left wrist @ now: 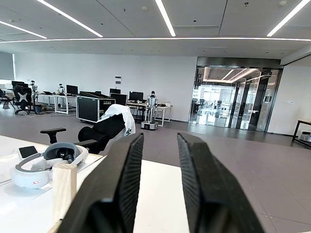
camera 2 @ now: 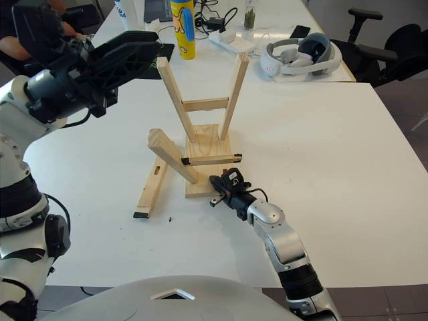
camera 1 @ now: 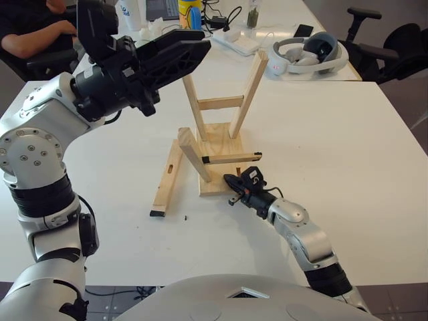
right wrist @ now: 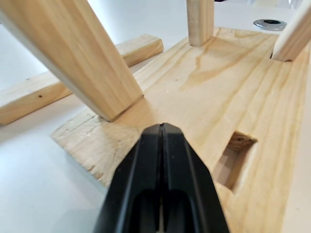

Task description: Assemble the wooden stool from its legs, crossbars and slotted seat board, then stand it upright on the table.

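Observation:
The stool lies upside down: its seat board [camera 1: 215,175] is flat on the white table. Two legs [camera 1: 195,100] [camera 1: 249,90], joined by a crossbar [camera 1: 221,103], rise from its far side. A third leg [camera 1: 194,154] leans at the near left corner with a black-tipped crossbar [camera 1: 233,158] running off it. One loose slotted leg [camera 1: 168,179] rests on the table to the left. My left gripper [camera 1: 204,43] hangs open high up, beside the top of the far left leg [left wrist: 64,187]. My right gripper [camera 1: 235,182] is shut and empty, low at the board's near edge, by an unfilled slot [right wrist: 233,155].
A second table behind carries a white headset [camera 1: 307,53], a yellow bottle [camera 2: 182,27], a phone [camera 1: 302,30] and white cabled gear [camera 1: 237,41]. An office chair [camera 1: 394,47] stands at the back right. A tiny dark speck [camera 1: 185,217] lies near the loose leg.

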`<action>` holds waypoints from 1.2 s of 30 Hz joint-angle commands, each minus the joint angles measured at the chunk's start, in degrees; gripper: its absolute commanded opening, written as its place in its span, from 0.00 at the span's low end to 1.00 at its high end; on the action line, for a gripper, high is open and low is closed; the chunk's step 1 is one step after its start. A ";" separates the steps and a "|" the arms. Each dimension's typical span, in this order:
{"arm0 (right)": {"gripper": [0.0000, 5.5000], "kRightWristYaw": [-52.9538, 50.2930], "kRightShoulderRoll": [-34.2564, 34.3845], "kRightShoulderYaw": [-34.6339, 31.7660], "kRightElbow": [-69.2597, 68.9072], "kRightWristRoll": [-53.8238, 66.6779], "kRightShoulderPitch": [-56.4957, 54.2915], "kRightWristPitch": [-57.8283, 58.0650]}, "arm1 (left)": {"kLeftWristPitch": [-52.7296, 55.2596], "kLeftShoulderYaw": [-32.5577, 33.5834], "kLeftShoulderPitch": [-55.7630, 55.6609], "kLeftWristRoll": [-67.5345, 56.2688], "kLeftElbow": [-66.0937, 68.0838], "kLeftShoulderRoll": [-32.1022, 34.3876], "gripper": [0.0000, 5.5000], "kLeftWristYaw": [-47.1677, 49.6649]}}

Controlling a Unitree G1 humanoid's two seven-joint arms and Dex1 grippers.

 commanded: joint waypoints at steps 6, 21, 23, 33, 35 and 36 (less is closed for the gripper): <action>0.00 -1.68 -0.77 1.16 5.51 -2.79 3.69 4.04 | -2.25 -1.64 0.13 0.35 -2.32 -1.22 0.01 2.63; 0.00 -0.39 -1.41 2.19 5.05 -3.30 2.96 4.97 | -9.08 -23.91 9.80 19.53 -3.41 2.37 0.01 0.66; 0.00 0.08 -1.64 2.58 4.94 -3.36 2.65 5.24 | -10.36 -26.61 11.25 24.25 -1.39 1.66 0.01 1.59; 0.00 -0.43 -1.31 3.06 6.08 -3.86 2.37 4.66 | -7.72 -15.13 1.98 11.52 -2.53 -4.85 0.01 4.64; 0.00 -0.68 -1.12 3.12 6.31 -3.96 2.38 4.47 | -6.35 -11.31 -1.39 7.07 -2.95 -4.48 0.01 5.87; 0.00 -0.78 -1.03 3.13 6.43 -3.99 2.38 4.39 | -5.99 -9.61 -3.10 5.31 -2.87 -4.18 0.01 6.55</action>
